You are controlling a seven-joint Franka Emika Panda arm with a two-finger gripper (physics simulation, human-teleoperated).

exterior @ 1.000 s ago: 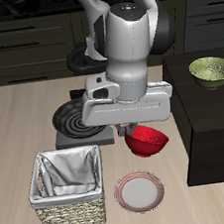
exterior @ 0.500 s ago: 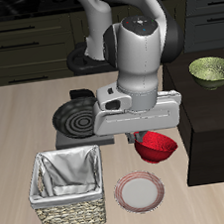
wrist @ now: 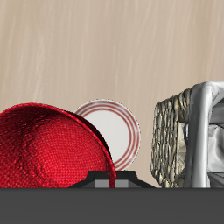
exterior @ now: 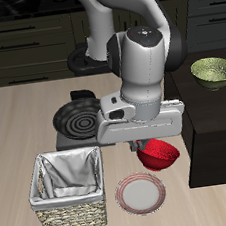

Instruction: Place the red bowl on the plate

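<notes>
The red bowl (exterior: 159,155) hangs tilted from my gripper (exterior: 143,147), which is shut on its rim above the table. It hovers just behind and beside the plate (exterior: 142,193), which lies flat near the table's front edge, next to the basket. In the wrist view the red bowl (wrist: 48,149) fills the near field, and the plate (wrist: 118,129) with its pinkish ringed rim shows partly behind it. My fingertips show below the gripper body in the exterior view.
A woven basket with grey lining (exterior: 67,191) stands beside the plate and shows in the wrist view (wrist: 188,131). A black stove burner (exterior: 78,117) lies farther back. An olive-green bowl (exterior: 213,70) sits on the dark cabinet top (exterior: 212,122).
My gripper has carried the red bowl forward toward the table's front edge and slightly lower, closer to the plate.
</notes>
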